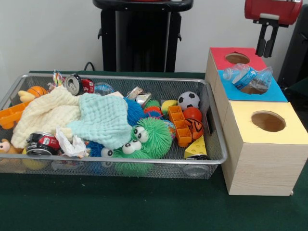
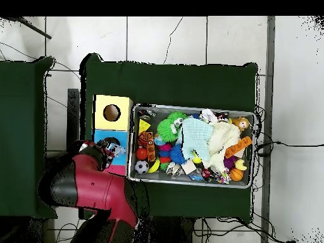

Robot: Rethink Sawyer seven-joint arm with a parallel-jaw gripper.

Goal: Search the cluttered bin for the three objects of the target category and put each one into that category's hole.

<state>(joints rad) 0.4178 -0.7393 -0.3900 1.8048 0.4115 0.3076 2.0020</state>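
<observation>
Clear plastic bottle point(image 1: 249, 77) lies crumpled across the blue hole point(image 1: 251, 89) of the wooden box point(image 1: 262, 163), we see, just below the gripper point(image 1: 267, 44); whether its pincer is spread or closed, we cannot tell.

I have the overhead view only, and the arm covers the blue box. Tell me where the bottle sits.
Observer: The plastic bottle lies on its side over the hole of the blue box top, not dropped in.
Operator: Report the gripper against it.
Observer: The gripper hangs above the bottle, apart from it.
Operator: Check the red hole.
Observer: The red hole behind the bottle is uncovered.
</observation>
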